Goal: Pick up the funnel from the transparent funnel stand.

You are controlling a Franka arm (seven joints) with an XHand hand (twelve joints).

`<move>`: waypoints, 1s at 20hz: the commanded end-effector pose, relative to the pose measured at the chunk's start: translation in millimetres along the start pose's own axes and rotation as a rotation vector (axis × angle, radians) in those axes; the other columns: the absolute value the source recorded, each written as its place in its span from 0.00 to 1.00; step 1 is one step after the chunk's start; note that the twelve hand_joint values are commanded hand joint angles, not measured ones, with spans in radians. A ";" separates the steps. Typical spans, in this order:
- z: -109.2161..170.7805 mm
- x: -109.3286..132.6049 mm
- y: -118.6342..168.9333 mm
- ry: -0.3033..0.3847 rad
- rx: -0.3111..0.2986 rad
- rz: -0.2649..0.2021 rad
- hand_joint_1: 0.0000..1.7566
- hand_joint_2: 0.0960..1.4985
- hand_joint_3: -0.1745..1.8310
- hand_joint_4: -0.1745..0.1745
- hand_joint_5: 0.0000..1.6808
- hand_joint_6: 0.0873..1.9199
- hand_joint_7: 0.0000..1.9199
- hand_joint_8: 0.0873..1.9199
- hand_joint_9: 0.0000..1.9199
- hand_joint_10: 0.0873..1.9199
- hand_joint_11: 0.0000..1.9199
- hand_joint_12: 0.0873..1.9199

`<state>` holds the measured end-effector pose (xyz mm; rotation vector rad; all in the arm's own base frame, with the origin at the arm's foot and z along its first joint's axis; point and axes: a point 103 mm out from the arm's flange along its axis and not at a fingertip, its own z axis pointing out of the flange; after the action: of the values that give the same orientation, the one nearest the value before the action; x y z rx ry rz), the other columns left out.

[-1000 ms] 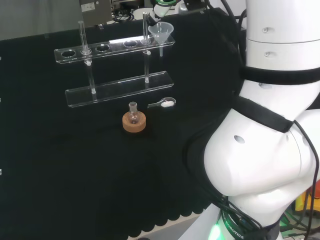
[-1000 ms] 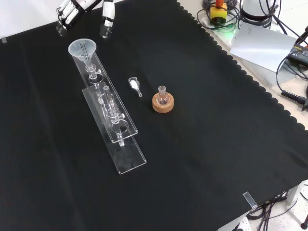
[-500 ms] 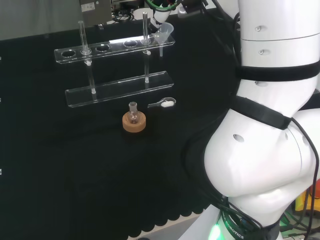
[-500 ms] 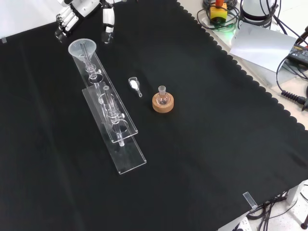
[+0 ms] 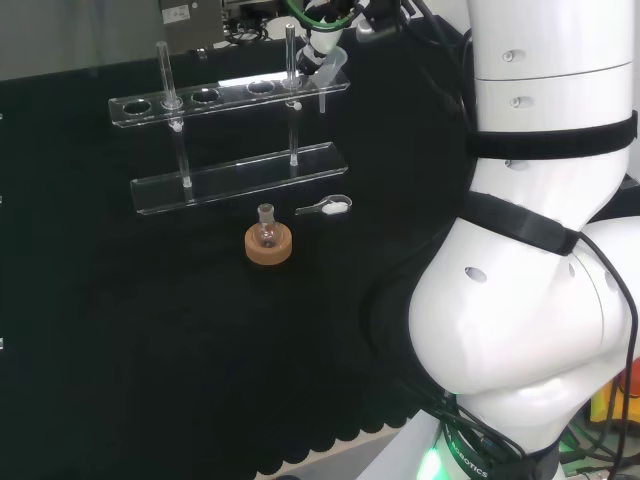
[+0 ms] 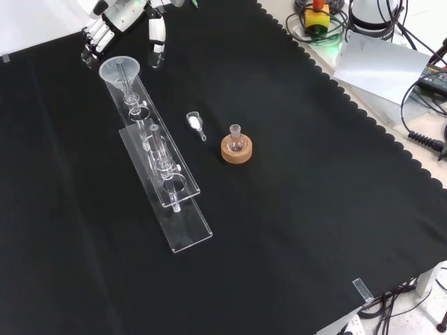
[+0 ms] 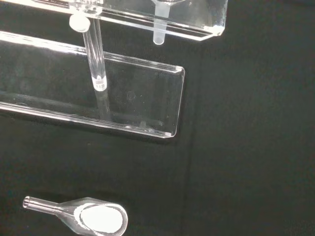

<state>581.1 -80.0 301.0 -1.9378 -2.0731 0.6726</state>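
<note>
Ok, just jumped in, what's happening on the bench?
The robot hand hangs open by the funnel, fingers and thumb on either side of its rim without closing on it. The funnel sits in the end hole of the clear stand, not lifted. A scoop of white powder and a small flask on its cork ring lie untouched beside the stand.

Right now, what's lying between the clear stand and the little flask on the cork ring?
In the front view, a small scoop of white powder lies between the stand and the flask.
</note>
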 end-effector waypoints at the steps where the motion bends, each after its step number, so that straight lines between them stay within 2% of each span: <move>1: 5.9 0.4 9.1 -0.009 0.017 -0.007 0.31 0.49 0.19 0.52 0.00 0.00 0.00 0.02 0.00 0.34 0.00 0.74; 20: 12.5 -3.9 23.2 -0.040 0.067 -0.016 0.32 0.49 0.19 0.52 0.00 0.00 0.00 0.02 0.00 0.37 0.00 0.74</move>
<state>596.7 -83.1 282.7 -1.8981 -2.0621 0.7631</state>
